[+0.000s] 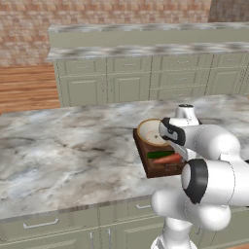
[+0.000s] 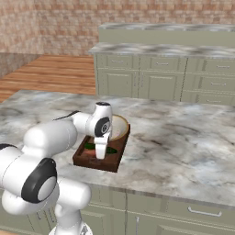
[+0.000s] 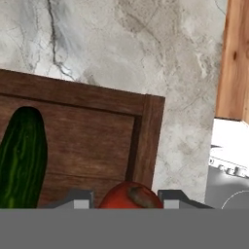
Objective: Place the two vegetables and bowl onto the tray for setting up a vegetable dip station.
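In the left base view, the tray [image 1: 154, 165] lies at centre right on the counter [image 1: 63, 146]; the bowl [image 1: 150, 132] occupies its far end, cucumber [image 1: 159, 154] and carrot [image 1: 168, 159] its near end.

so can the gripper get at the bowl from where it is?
Probably yes. The gripper sits over the tray with the carrot between its fingers; the bowl, at the tray's far end, is uncovered, but that carrot must be released first.

Grey-veined marble counter [image 1: 63, 151], dark wooden tray [image 1: 146, 155] resting directly on it near the front edge
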